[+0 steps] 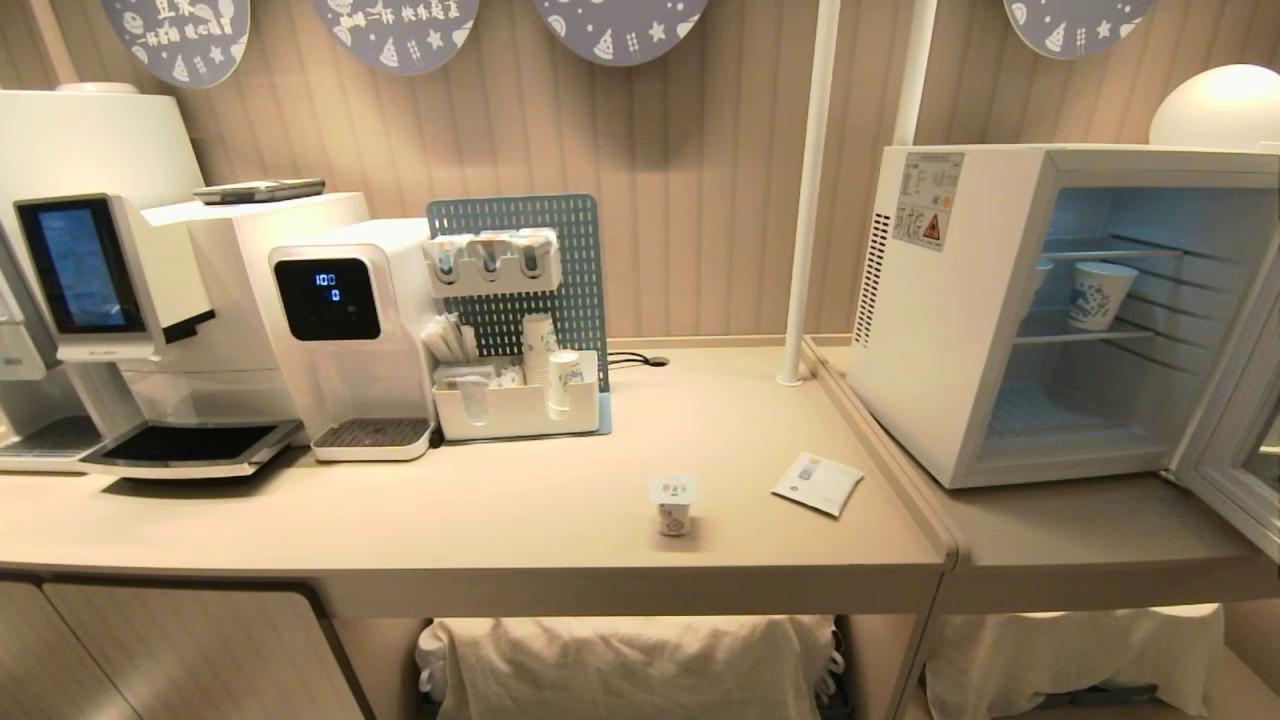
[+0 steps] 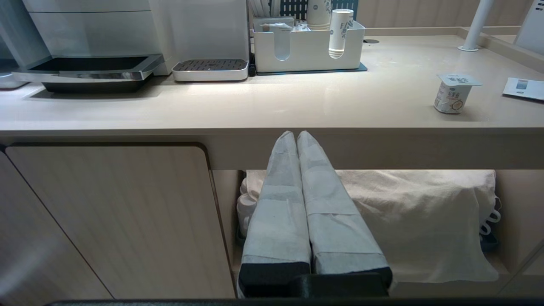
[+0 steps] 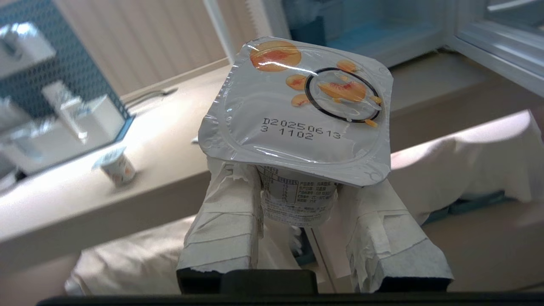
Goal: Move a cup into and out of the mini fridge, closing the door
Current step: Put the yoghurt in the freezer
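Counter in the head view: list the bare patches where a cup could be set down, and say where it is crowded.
The counter is bare across its front, left of the yogurt cup. Another bare patch lies behind that cup, between the white organizer and the pole. The strip before the mini fridge is free but bordered by its open door. The back left is crowded with machines.

"D20250613 3 1102" on held cup's foil lid [image 3: 297,110]; "100" on water dispenser screen [image 1: 326,298]

A long beige counter [image 1: 300,530] is carrying a coffee machine [image 1: 110,300], a water dispenser [image 1: 350,330], a white organiser tray [image 1: 515,410], a small yogurt cup [image 1: 674,503] and a leaflet [image 1: 817,483]. The mini fridge [image 1: 950,320] is sitting on the adjoining lower counter [image 1: 1080,540].
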